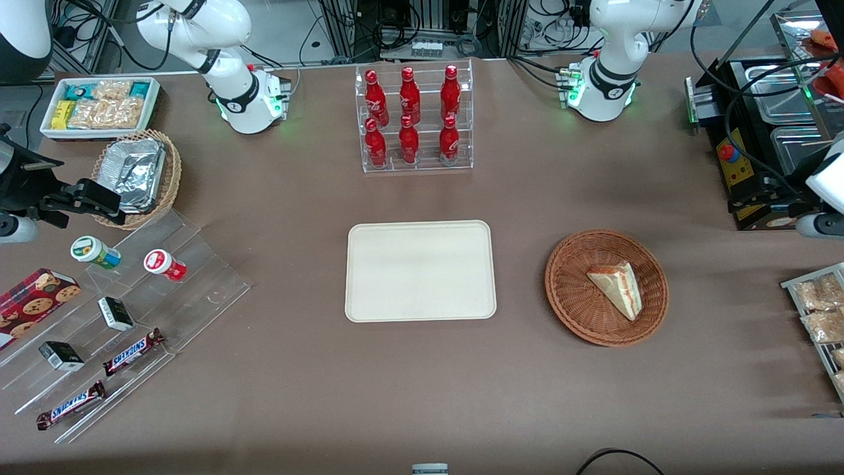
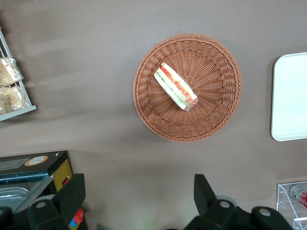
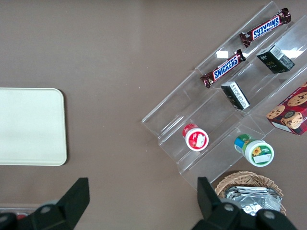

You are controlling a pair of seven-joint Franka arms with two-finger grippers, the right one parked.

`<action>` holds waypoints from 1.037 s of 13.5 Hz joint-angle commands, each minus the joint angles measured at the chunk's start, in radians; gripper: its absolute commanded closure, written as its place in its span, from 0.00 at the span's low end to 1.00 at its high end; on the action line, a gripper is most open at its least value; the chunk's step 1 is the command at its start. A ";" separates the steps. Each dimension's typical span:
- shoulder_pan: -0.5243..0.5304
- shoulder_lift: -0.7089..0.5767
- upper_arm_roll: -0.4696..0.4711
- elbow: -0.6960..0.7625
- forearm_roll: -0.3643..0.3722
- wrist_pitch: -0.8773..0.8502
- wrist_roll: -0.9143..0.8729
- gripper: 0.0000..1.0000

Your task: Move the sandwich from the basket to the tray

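Note:
The sandwich (image 1: pixel 618 287), a pale wedge with red, orange and green filling, lies in the round reddish-brown wicker basket (image 1: pixel 573 290). It also shows in the left wrist view (image 2: pixel 175 87), in the basket (image 2: pixel 218 86). The cream tray (image 1: pixel 421 270) lies flat beside the basket, toward the parked arm's end, with nothing on it; its edge shows in the left wrist view (image 2: pixel 290 96). My left gripper (image 1: pixel 758 198) hangs high above the table, toward the working arm's end and farther from the front camera than the basket. The gripper (image 2: pixel 139 196) is open wide and holds nothing.
A clear rack of red bottles (image 1: pixel 417 119) stands farther back than the tray. A black machine with metal pans (image 1: pixel 758 132) and a wire rack of snack packets (image 1: pixel 821 310) sit near my gripper. Acrylic racks with snacks (image 1: pixel 119 316) and a tan foil basket (image 1: pixel 138 175) lie at the parked arm's end.

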 commanded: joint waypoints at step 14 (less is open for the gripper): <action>-0.025 -0.003 -0.040 -0.444 -0.011 0.528 -0.697 0.00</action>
